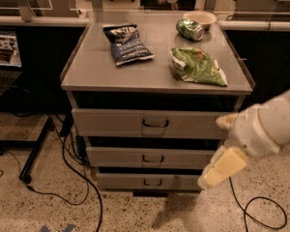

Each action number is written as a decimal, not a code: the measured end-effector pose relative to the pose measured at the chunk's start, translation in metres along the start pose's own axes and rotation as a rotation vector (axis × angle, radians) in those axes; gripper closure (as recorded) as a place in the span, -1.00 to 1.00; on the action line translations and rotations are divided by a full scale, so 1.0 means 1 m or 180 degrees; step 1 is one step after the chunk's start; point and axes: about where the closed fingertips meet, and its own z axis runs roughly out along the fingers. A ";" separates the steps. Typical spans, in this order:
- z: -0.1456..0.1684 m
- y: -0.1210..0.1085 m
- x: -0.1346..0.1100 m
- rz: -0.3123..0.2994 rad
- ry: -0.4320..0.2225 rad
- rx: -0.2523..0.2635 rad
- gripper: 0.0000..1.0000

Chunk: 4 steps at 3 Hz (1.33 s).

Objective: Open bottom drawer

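Note:
The bottom drawer is the lowest and narrowest of three grey fronts on the metal cabinet. It is shut, with a small dark bracket handle at its centre. My gripper hangs from the white arm at the right, in front of the cabinet's lower right corner. Its cream tip sits level with the bottom drawer's right end, well right of the handle. It holds nothing that I can see.
The middle drawer and the top drawer are shut. On the cabinet top lie a dark chip bag, a green chip bag, a green can and a bowl. Cables trail on the floor at left.

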 end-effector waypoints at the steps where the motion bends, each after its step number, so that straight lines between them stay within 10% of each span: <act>1: 0.099 0.011 0.021 0.0422 -0.0305 -0.0383 -1.00; 2: 0.119 -0.006 0.024 0.0518 -0.0410 -0.0281 -1.00; 4: 0.115 -0.004 0.022 0.0492 -0.0392 -0.0279 -0.13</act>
